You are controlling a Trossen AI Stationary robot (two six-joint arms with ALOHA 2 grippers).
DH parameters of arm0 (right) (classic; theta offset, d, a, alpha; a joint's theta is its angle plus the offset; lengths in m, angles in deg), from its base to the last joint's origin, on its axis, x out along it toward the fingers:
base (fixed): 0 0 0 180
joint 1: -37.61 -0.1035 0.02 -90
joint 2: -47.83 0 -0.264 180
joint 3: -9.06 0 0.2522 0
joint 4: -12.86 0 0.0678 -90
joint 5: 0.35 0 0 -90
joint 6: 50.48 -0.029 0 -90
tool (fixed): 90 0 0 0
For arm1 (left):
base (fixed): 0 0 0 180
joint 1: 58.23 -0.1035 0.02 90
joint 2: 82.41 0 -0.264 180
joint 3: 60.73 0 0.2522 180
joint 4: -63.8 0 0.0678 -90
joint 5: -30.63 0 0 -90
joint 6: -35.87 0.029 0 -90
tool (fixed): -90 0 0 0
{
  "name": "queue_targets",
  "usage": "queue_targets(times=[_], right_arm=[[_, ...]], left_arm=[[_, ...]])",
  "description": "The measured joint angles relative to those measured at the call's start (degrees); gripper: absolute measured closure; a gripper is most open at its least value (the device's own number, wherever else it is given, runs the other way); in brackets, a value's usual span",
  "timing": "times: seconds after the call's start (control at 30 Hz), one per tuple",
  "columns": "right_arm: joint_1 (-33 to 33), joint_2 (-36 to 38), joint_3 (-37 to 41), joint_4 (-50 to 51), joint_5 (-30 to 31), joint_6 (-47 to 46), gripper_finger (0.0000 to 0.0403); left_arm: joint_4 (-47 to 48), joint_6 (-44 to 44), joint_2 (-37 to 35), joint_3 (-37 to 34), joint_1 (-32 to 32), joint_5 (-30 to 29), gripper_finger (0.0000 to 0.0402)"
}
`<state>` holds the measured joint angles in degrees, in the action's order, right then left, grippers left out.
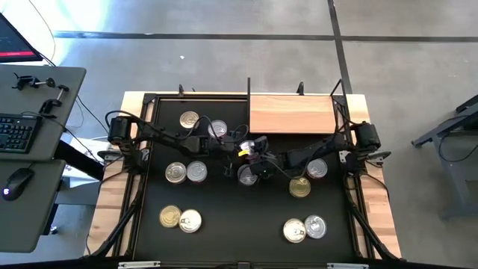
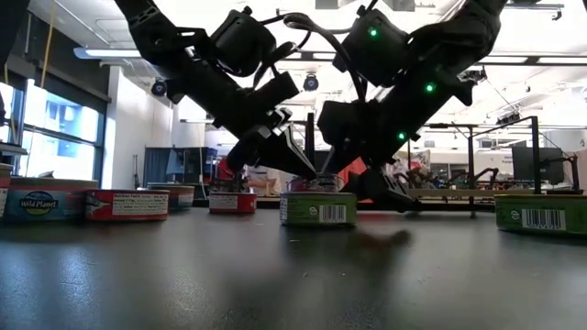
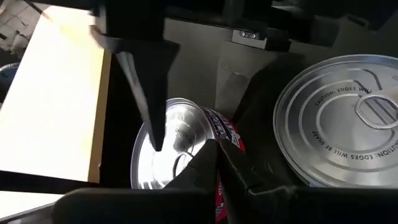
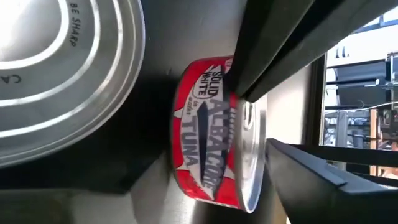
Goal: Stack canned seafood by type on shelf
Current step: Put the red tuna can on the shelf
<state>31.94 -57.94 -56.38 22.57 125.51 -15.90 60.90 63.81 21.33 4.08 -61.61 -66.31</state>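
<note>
The wooden shelf (image 1: 291,113) stands bare at the tabletop's far edge; round, flat tins (image 1: 186,172) lie scattered on the black mat (image 1: 239,224). The right gripper (image 1: 252,166) holds a silver-lidded, red-sided albacore tin, jaws closed on it. The left gripper (image 1: 240,149), jaws closed too, grips the same red albacore tin (image 4: 214,149).

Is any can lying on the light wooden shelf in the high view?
No, the shelf shows only bare wood; most cans, like the gold-lidded can, lie on the black mat.
</note>
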Motion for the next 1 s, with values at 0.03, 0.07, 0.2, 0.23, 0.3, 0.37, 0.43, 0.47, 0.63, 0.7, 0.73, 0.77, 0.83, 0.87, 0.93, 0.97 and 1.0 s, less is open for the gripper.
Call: queue_targets(times=[0.03, 0.07, 0.2, 0.23, 0.3, 0.37, 0.43, 0.47, 0.63, 0.7, 0.73, 0.77, 0.83, 0.87, 0.93, 0.97, 1.0], right_arm=[[-0.08, 0.01, 0.00, 0.04, -0.03, -0.86, 0.0183], [-0.09, 0.01, 0.01, 0.16, 0.01, -1.85, 0.0200], [-0.22, 0.03, 0.02, 0.64, 1.36, -6.35, 0.0280], [-0.23, 0.16, 0.00, 0.96, 1.18, -7.35, 0.0291], [-0.52, 0.50, -0.02, 2.53, 1.68, -9.35, 0.0291], [-1.05, 1.36, -0.02, 5.07, 2.50, -11.27, 0.0291], [-1.97, 2.74, -0.42, 10.19, 3.76, -14.48, 0.0291], [-2.52, 3.45, -1.03, 13.51, 3.93, -16.32, 0.0291], [-4.89, 8.83, -5.91, 29.28, 6.67, -27.23, 0.0291], [-5.09, 10.41, -8.47, 36.08, 9.74, -31.07, 0.0291], [-4.75, 11.06, -9.85, 39.05, 11.26, -33.07, 0.0291], [-4.10, 11.62, -11.12, 41.73, 12.63, -34.86, 0.0291], [-1.77, 11.98, -12.87, 46.15, 14.49, -37.07, 0.0291], [-0.22, 11.98, -13.07, 46.72, 14.57, -37.00, 0.0291], [3.20, 11.48, -12.71, 45.94, 13.32, -33.77, 0.0291], [5.03, 11.04, -12.14, 44.07, 12.63, -30.94, 0.0291], [6.81, 10.81, -11.50, 41.55, 11.82, -27.88, 0.0291]], left_arm=[[0.00, -0.47, 0.00, 0.00, 0.00, -0.04, 0.0401], [-0.01, -0.89, -0.06, 0.00, 0.00, -0.07, 0.0401], [-0.43, -2.36, -0.82, 0.05, -0.04, -0.68, 0.0401], [-0.24, -2.44, -1.32, 0.09, -0.04, -0.71, 0.0401], [0.45, -3.13, -2.54, 0.09, 0.07, -1.22, 0.0397], [2.13, -3.32, -4.60, 0.09, 0.15, -2.70, 0.0391], [4.98, -3.50, -6.85, 0.11, 0.17, -4.41, 0.0384], [7.26, -3.89, -8.11, 0.11, 0.14, -5.49, 0.0380], [19.66, -9.05, -14.47, 0.11, 0.13, -12.55, 0.0372], [23.71, -12.28, -16.99, -0.76, 0.17, -14.73, 0.0372], [24.68, -13.57, -18.25, -1.89, 0.17, -15.43, 0.0373], [24.79, -14.65, -19.57, -3.31, 0.17, -15.86, 0.0374], [23.99, -16.71, -22.51, -7.07, 0.16, -15.89, 0.0377], [23.56, -17.69, -24.18, -9.23, 0.17, -15.91, 0.0378], [21.72, -20.02, -27.03, -13.28, 0.22, -15.99, 0.0381], [20.87, -21.29, -28.61, -15.33, 0.34, -16.08, 0.0382], [19.85, -22.55, -29.93, -17.42, 0.47, -16.21, 0.0382]])
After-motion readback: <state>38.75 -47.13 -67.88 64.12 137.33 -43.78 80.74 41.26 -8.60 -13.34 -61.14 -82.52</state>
